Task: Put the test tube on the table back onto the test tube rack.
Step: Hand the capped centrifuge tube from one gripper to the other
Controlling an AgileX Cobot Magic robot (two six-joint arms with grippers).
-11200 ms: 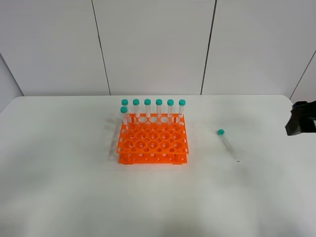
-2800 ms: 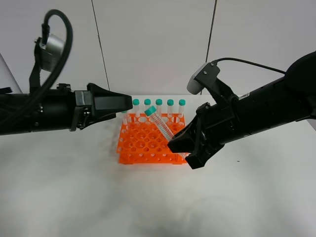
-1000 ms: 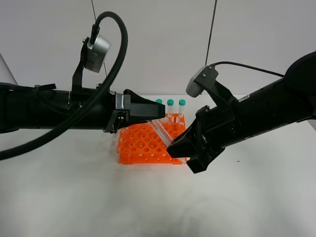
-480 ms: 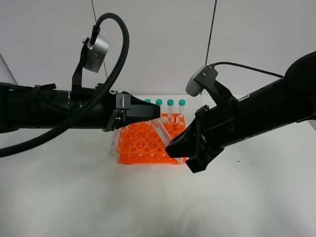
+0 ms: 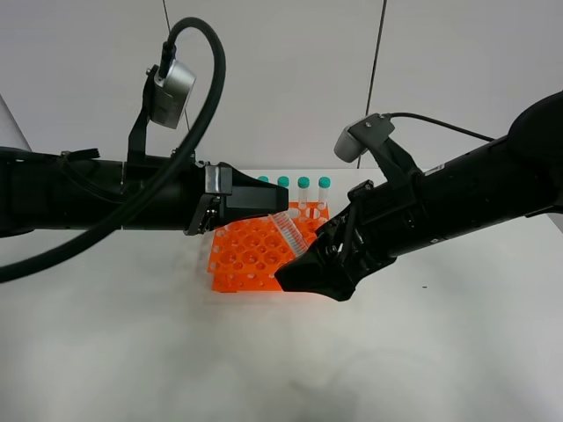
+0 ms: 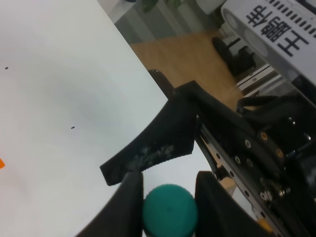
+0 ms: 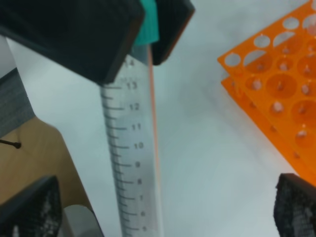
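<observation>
The test tube [image 5: 288,233] hangs tilted above the orange test tube rack [image 5: 246,257]. My left gripper [image 5: 280,207] is shut on its teal cap [image 6: 170,212], which sits between the two fingers [image 6: 129,200]. In the right wrist view the graduated tube [image 7: 132,163] runs up to the cap [image 7: 147,24] held by the left fingers [image 7: 74,34]. My right gripper [image 5: 303,271] is open around the tube's lower end; its fingers [image 7: 29,207] stand wide apart and do not touch the tube. The tube's tip is hidden.
Four teal-capped tubes [image 5: 303,185] show upright in the rack's back row; others are hidden behind the left arm. The rack [image 7: 276,74] lies below the tube. The white table [image 5: 132,352] spreads around the rack. Both arms cross over the middle.
My right gripper has opened and let go of the tube's lower end, shifting a little down and left. The left gripper keeps the cap; the tube has stayed tilted over the rack.
</observation>
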